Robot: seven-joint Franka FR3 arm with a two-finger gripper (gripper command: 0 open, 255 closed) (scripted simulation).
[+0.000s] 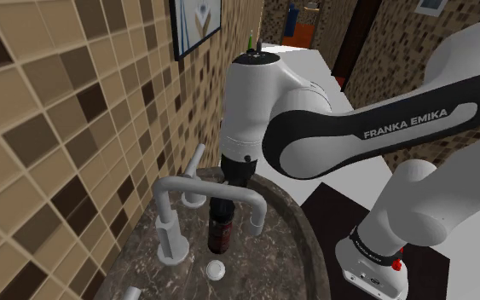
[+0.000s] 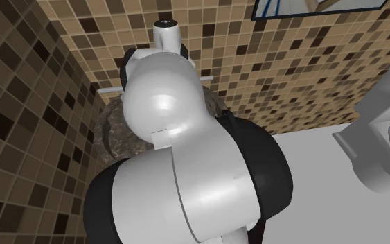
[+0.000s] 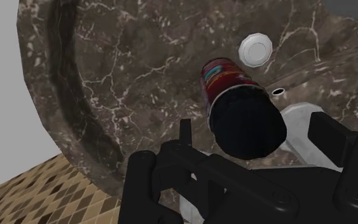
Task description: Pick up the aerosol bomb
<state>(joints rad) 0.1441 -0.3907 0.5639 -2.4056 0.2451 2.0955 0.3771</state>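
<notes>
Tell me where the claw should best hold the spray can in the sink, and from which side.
Grip the can on its round body just below the dark cap, coming straight down from above. It stands upright in the sink basin, and the faucet close beside it likely blocks a sideways approach.

The aerosol can (image 1: 220, 228) is stood upright in the sink basin (image 1: 272, 256), under the spout of the faucet (image 1: 212, 189), with the drain plug (image 1: 216, 270) just beside it. The faucet is mounted at the basin's edge nearest the tiled wall (image 1: 50, 128).
</notes>
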